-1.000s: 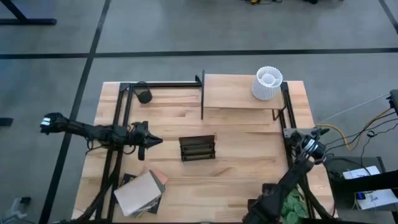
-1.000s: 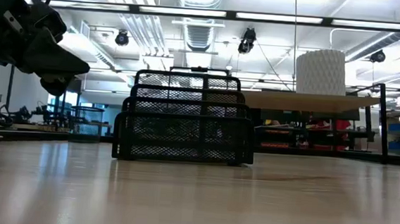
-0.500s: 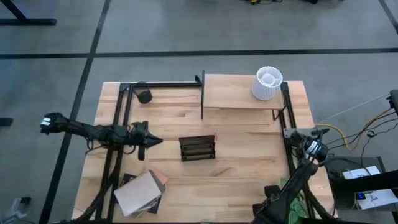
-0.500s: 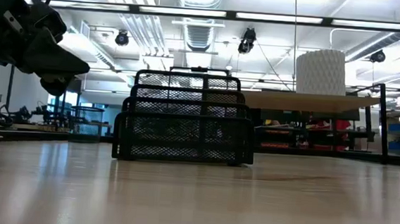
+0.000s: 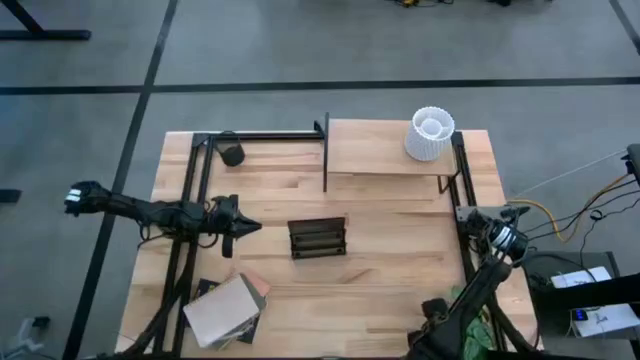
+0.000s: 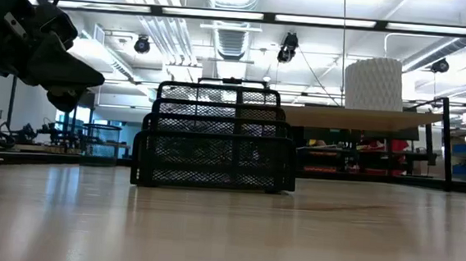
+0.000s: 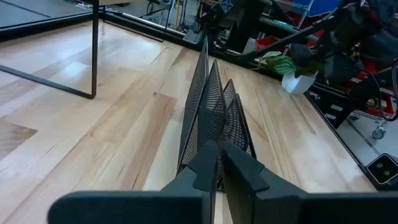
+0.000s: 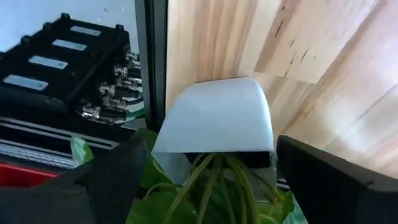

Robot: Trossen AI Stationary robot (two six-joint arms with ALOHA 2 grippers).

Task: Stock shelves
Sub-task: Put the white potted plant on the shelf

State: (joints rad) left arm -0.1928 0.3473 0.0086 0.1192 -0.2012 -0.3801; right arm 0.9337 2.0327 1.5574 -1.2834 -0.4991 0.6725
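The shelves (image 5: 385,150), a black frame with a pale board, stand at the table's far right. A white ribbed vase (image 5: 431,135) stands on the board's right end. My left gripper (image 5: 255,227) hovers shut, left of a black mesh rack (image 5: 317,238), pointing at it. My right gripper (image 8: 211,155) is open at the table's near right corner, off its edge. There its fingers stand on either side of a small white pot (image 8: 214,124) holding a green plant (image 5: 470,335). My right gripper has one finger (image 8: 115,177) and the other (image 8: 329,177) close beside the white pot's two sides. I cannot tell whether they touch it.
A stack of books (image 5: 225,310) lies at the near left. A small dark cylinder (image 5: 232,155) sits at the far left beside a black frame bar (image 5: 265,135). Bare tabletop (image 5: 390,270) lies between the rack and the right arm.
My right arm has shifted a little toward the table's near right corner, closer to the plant. The left arm, the rack and the shelves have stayed as they were.
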